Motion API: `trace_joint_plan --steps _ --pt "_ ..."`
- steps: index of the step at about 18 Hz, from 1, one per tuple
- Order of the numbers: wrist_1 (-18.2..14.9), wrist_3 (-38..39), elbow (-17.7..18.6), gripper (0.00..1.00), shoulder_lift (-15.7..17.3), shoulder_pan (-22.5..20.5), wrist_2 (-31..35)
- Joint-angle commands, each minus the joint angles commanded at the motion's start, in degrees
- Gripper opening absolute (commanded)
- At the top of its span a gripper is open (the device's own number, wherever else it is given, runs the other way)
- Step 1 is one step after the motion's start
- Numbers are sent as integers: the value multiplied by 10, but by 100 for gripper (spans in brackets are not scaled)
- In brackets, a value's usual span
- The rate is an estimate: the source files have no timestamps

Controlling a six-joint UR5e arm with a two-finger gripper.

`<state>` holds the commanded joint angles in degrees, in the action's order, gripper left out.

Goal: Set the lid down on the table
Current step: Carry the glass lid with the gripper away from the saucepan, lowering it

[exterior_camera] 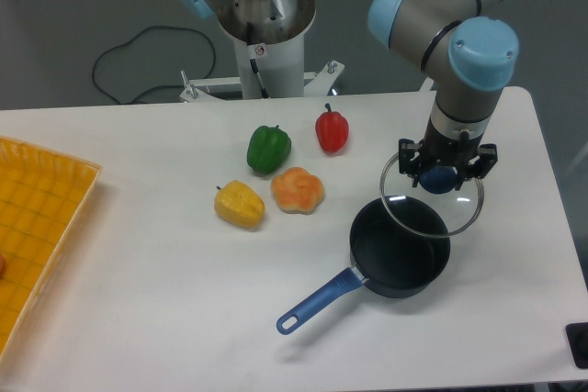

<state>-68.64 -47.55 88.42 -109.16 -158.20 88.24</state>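
Observation:
The lid (pixel 418 208) is round clear glass with a thin metal rim and a blue knob. My gripper (pixel 442 176) is shut on the knob and holds the lid level in the air, just above and slightly behind the open saucepan (pixel 400 250). The lid is lifted off the pan and overlaps its far rim in this view. The white table (pixel 138 263) lies under everything. The fingertips are partly hidden by the knob.
The dark saucepan's blue handle (pixel 317 302) points to the front left. A green pepper (pixel 268 148), a red pepper (pixel 332 129), a yellow pepper (pixel 240 204) and an orange-brown bread roll lie left of the pan. A yellow gridded tray (pixel 37 227) sits at the left edge.

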Motion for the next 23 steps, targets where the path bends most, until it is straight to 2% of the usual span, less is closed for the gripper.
trace_joint_plan --steps 5,17,23 --pt "0 -19 1 57 1 -12 -2" --pt "3 -134 1 57 -7 -66 -10" --pt "10 -178 4 56 -27 -84 -9"
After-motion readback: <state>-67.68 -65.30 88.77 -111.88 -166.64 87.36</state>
